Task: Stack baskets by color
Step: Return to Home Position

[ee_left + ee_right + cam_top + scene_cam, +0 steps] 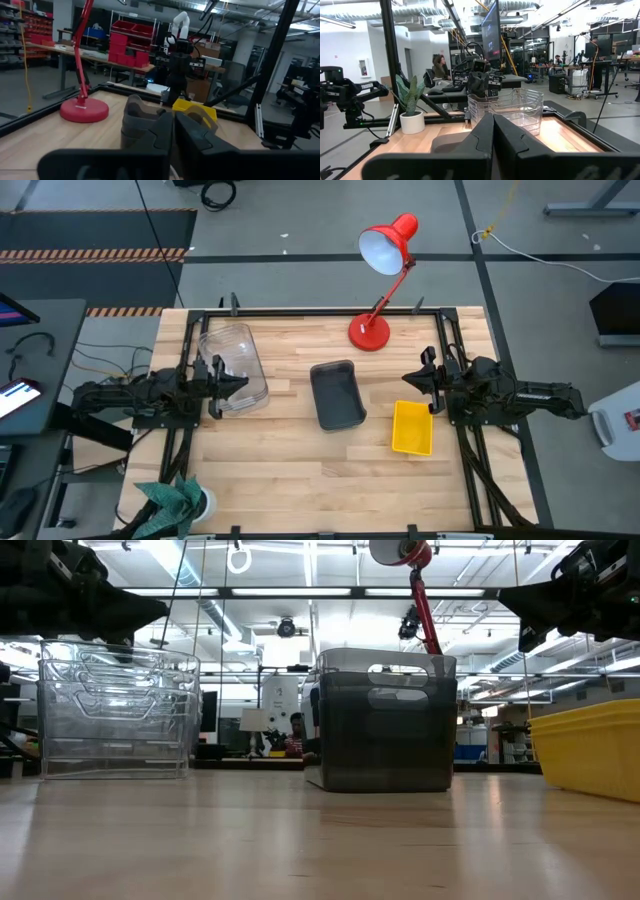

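A nested stack of several clear baskets [235, 365] [115, 710] rests on its bottom at the table's left. Dark grey baskets [337, 393] [385, 725], nested, stand at the middle. A yellow basket [412, 427] [590, 745] sits toward the right, nearer the front edge. My left gripper [238, 385] [173, 137] is shut and hovers level by the clear stack's near left side, above the tabletop. My right gripper [410, 380] [493, 135] is shut too and hovers level just beyond the yellow basket's far end. Neither holds anything.
A red desk lamp [380, 280] stands with its round base [83, 109] at the far edge. A potted plant [180, 502] sits at the near left corner. Black frame rails [320, 311] run along the table's edges. Bare wood lies between the baskets and along the front.
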`<state>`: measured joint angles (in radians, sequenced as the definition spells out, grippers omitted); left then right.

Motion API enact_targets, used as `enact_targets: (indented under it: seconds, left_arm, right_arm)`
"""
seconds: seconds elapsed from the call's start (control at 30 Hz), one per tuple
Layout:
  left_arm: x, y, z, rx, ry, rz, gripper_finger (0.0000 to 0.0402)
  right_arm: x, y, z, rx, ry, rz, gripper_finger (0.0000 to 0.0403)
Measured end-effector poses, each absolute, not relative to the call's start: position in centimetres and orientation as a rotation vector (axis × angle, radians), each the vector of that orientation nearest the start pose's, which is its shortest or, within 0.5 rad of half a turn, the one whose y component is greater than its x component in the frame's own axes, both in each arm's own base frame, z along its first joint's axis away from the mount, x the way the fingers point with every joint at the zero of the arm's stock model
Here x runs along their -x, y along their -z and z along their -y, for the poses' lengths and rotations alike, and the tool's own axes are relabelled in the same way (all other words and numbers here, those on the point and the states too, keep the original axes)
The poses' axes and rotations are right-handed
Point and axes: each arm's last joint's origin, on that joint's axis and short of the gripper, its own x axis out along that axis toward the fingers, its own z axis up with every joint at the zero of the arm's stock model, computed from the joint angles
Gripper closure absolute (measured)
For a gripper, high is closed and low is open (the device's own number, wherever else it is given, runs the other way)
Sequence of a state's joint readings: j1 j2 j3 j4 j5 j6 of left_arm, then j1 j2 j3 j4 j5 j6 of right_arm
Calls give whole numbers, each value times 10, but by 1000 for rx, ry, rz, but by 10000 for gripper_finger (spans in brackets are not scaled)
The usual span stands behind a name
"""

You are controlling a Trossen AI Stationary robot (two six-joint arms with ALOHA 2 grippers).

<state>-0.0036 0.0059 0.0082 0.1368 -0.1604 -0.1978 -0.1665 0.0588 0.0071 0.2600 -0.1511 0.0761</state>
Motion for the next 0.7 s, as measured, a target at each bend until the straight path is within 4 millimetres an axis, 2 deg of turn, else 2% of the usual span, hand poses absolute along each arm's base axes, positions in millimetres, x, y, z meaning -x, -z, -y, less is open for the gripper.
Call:
enact_targets:
  seconds: [0.47,0.7]
  left_arm:
    - [-96,-179,-4,208,-142,154,383]
    - [-96,-179,-4,208,-142,154,372]
  right_arm:
    - [-98,-186,12,-43,7,206,386]
    - [-98,-186,12,-43,7,206,386]
